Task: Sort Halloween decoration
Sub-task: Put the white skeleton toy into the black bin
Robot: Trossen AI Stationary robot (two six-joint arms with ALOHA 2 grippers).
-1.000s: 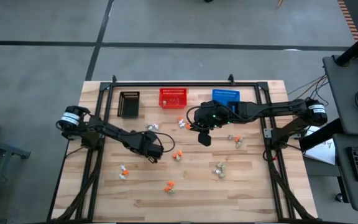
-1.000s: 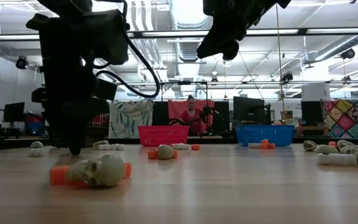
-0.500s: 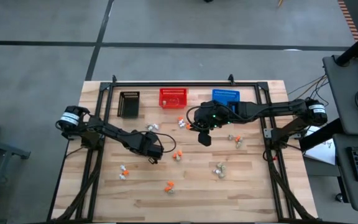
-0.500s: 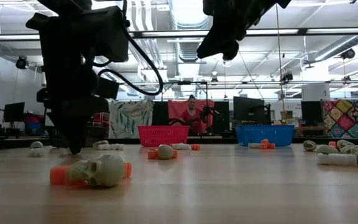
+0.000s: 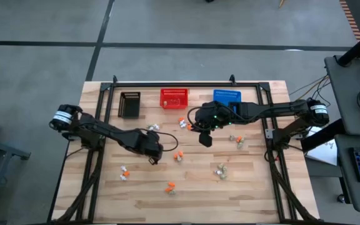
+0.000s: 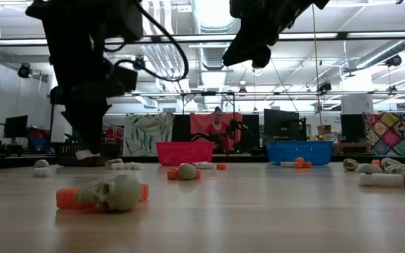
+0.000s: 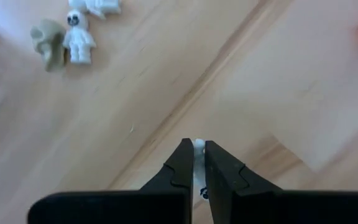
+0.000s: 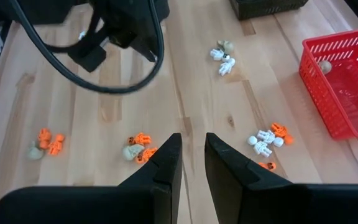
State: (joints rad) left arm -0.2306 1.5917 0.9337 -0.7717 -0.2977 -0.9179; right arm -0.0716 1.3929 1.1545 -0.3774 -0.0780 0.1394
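In the low view we see a beige skull (image 6: 117,192) nearest on the table, partly masking an orange trinket (image 6: 66,198). Behind it the left gripper (image 7: 199,163) hangs just above the wood, its fingers clamped on a tiny white piece (image 7: 199,148), mostly hidden between them. Farther back, above the table's middle, the right gripper (image 8: 192,157) waits with a narrow gap and nothing in it, and the red basket (image 5: 174,98) stands at the far edge.

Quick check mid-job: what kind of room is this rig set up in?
Probably a robotics lab or workshop, not a home. The low view shows exposed ceiling pipes, desks with computer monitors and a seated person behind the table; the high view shows bare concrete floor around it.
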